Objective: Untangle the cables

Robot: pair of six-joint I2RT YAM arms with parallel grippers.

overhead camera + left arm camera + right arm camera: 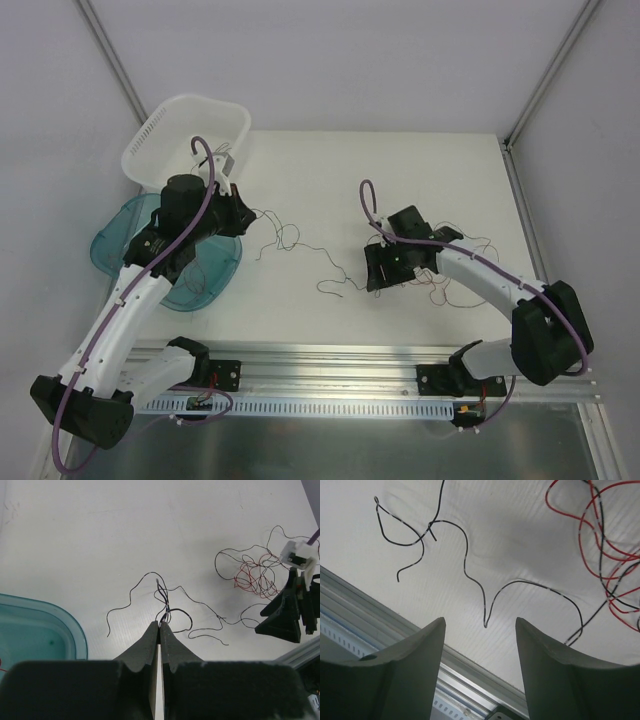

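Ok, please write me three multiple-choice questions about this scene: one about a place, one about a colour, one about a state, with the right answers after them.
1. Where on the table does the white basket stand?
A) near right
B) far left
C) centre

2. What colours are the cables?
A) blue and yellow
B) green and white
C) red and black

3. How is the right gripper?
A) open, gripping nothing
B) shut on a cable
C) out of view

Answers:
1 B, the top view shows it at the far left corner.
2 C, red and dark strands lie tangled together.
3 A, its jaws stand wide apart and touch no strand.
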